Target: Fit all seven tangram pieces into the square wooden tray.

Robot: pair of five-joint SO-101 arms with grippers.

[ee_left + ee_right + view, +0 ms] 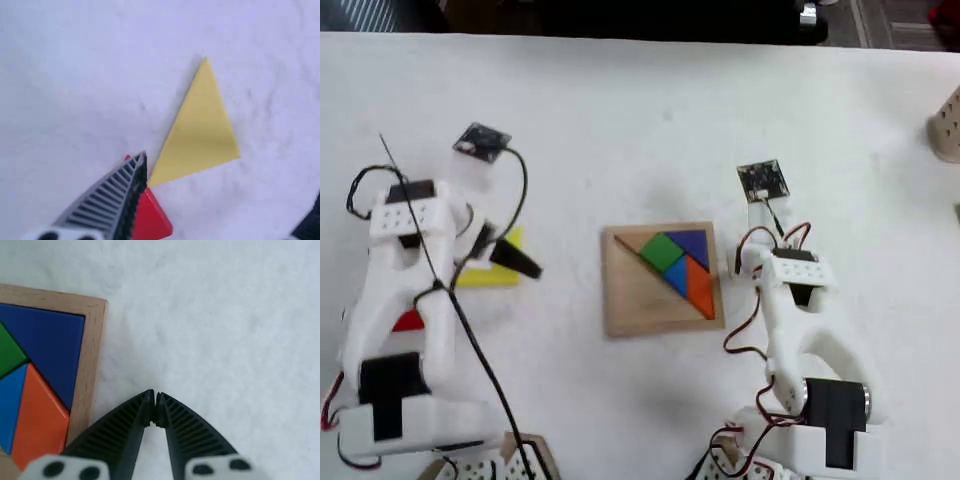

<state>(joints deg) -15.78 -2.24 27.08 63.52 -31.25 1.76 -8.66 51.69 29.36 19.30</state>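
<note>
Now | left end effector (505,258) spread wide over yellow triangle (197,130) | right end effector (155,407) pinched together, empty, beside tray (92,365)

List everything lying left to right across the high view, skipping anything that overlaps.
red piece → yellow triangle → tray → right arm → wooden block at the edge

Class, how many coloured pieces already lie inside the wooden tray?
4. A green piece near the middle of the tray; a dark blue piece beside it at the far edge; a light blue piece and an orange piece toward its near side. None seems hidden.
</note>
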